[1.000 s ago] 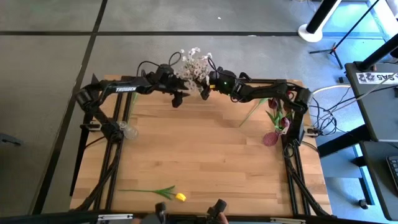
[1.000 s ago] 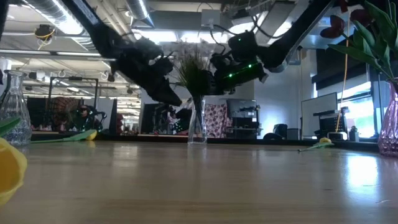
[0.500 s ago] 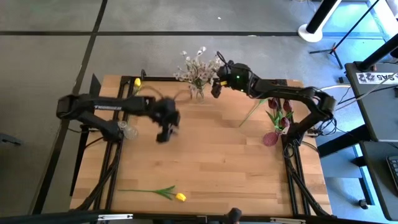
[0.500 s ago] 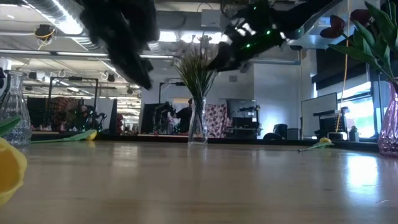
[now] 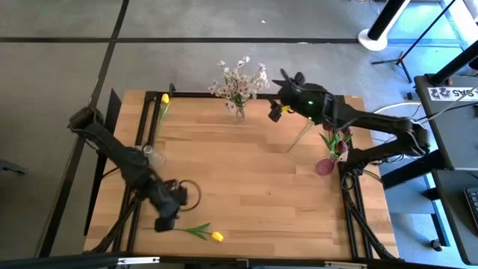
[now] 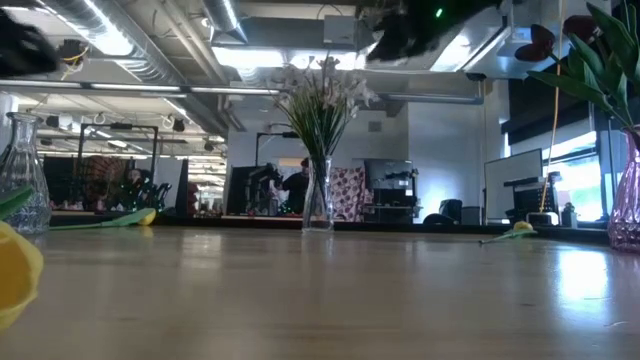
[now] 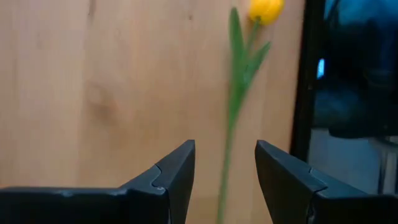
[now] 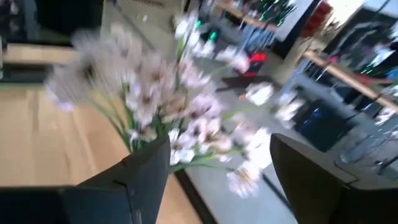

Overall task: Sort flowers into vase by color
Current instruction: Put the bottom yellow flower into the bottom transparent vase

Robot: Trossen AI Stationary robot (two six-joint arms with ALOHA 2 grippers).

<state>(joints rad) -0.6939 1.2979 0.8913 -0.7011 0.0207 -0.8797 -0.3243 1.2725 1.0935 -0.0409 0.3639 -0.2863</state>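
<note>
Pale spray: the bunch of tiny pink-white blossoms on green stems (image 5: 239, 78) stands in a clear glass vase (image 5: 239, 113) at the far edge of the wooden bench (image 5: 254, 187), middle.
Near tulip: a yellow tulip on a green stem (image 5: 198, 232) lies flat at the near edge, left of centre.
Left hand: the left hand (image 5: 163, 223) hangs over that tulip's stem end, fingers parted, nothing gripped; the stem shows between them in the wrist view.
Right hand: the right hand (image 5: 278, 110) is up just right of the blossoms, fingers spread and empty.
Far-left tulip: another yellow tulip (image 5: 163, 102) lies by the far-left corner.
Clear vase: an empty glass vase (image 5: 153, 157) stands at the left edge.
Maroon tulips: dark maroon tulips (image 5: 334, 136) sit in a pink glass vase (image 5: 324, 166) at the right edge.
Loose stem: a green-stemmed flower (image 5: 300, 134) lies just left of them.
</note>
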